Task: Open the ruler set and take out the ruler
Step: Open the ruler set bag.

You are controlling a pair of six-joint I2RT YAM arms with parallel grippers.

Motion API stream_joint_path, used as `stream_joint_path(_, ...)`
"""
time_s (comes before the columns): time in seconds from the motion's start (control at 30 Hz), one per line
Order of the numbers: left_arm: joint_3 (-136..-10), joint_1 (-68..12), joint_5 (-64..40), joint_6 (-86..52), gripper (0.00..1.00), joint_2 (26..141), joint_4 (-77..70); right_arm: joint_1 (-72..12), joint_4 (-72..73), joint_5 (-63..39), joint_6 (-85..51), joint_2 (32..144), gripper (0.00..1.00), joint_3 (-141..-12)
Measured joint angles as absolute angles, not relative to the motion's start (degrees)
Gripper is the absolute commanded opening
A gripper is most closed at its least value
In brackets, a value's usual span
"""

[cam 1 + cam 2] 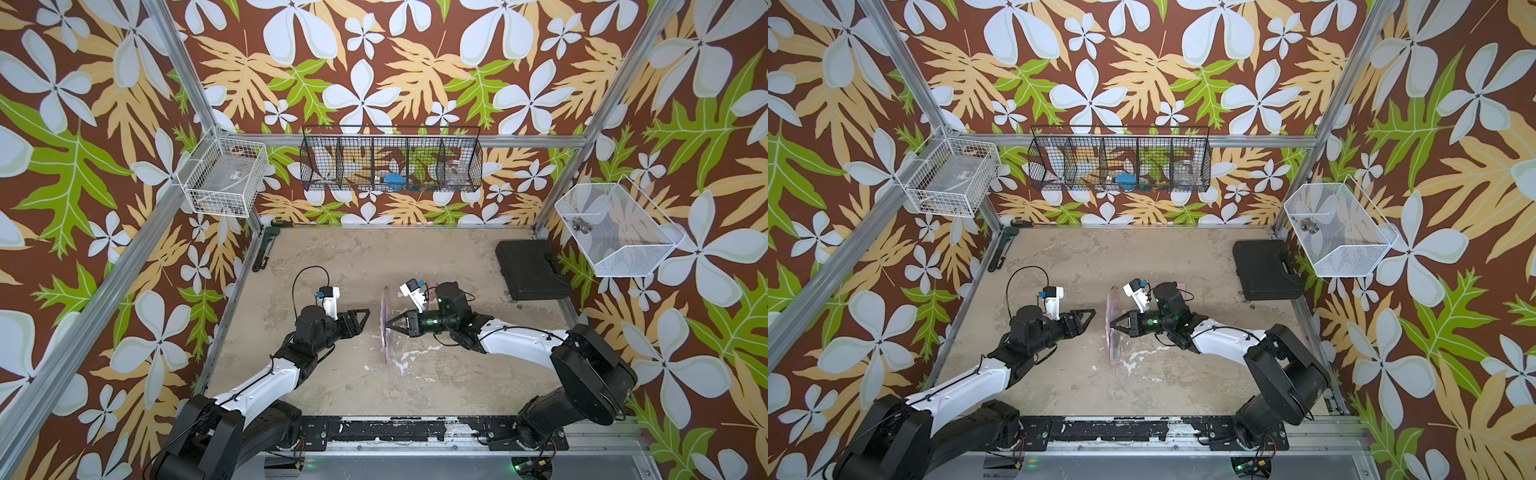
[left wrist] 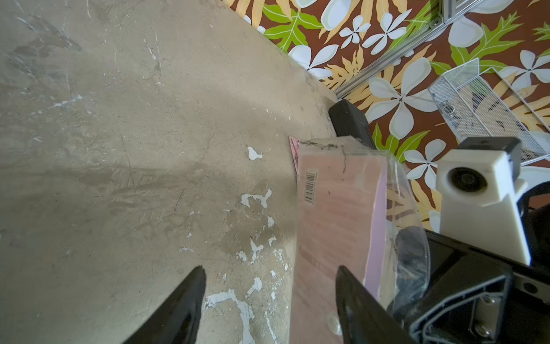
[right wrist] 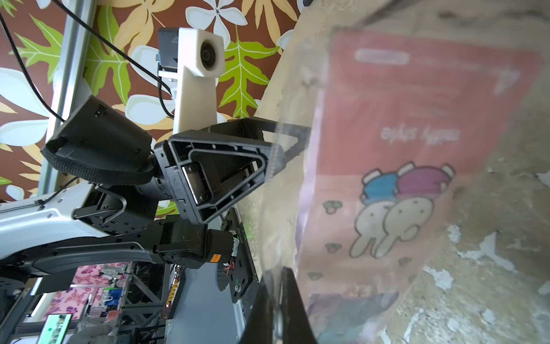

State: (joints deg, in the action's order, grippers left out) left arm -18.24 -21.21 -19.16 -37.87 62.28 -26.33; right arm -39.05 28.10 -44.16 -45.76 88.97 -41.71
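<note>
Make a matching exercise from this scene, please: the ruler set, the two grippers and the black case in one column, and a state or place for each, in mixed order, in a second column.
Column one:
1. ruler set
2. left gripper
3. right gripper
4. black case

Column two:
a. shut on the pink package
b. lies at the table's far right corner
c. open, holding nothing
d. turned on edge between the two arms

Pairs: 1-d, 2-c, 3-a, 4-b
</note>
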Motion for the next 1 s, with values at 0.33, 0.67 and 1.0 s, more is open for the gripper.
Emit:
stream_joint_path(0.33, -22.3, -26.9, -21.0, -34.8, 0.64, 66.3, -22.4, -39.0, 33.3, -43.6, -50.5, 91.7, 0.0, -41.3)
stream_joint_path(0.67, -23.9, -29.4, -18.0, -32.4, 0.15, 69.4, -20.8, -39.0, 35.4, -42.5, -51.1, 92.6, 0.0, -41.3)
stream_joint_path(1.0, -26.2, -29.4, -12.2, -30.0, 0.0, 69.3, -15.0, -38.2, 35.0, -41.5, -50.7, 93.7, 0.0, -42.2)
